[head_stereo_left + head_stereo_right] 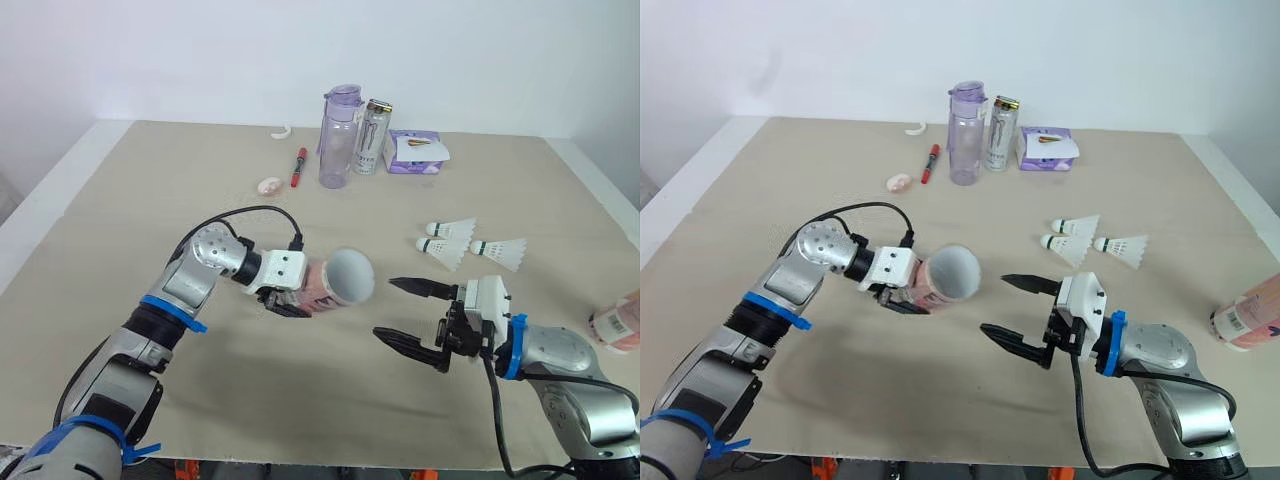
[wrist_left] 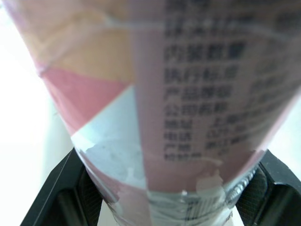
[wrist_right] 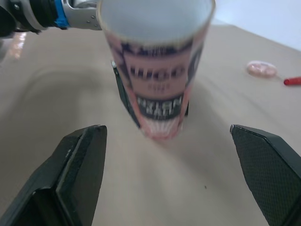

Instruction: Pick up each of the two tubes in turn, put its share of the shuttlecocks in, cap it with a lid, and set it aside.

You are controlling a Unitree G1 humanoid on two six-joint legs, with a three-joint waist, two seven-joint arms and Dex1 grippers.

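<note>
Tube held, mouth open
Left pincer (image 1: pixel 288 302) grips the pink tube (image 1: pixel 322 282) — right pincer (image 1: pixel 385 308) faces its mouth, spread wide, empty — three shuttlecocks (image 1: pixel 450 240) on the worktop (image 1: pixel 150 200).

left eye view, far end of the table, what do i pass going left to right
small pinkish disc → red marker → clear purple bottle → drink can → purple tissue pack

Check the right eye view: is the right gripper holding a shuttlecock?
No: the right gripper is open and empty, while the three shuttlecocks lie on the table beyond it.
</note>
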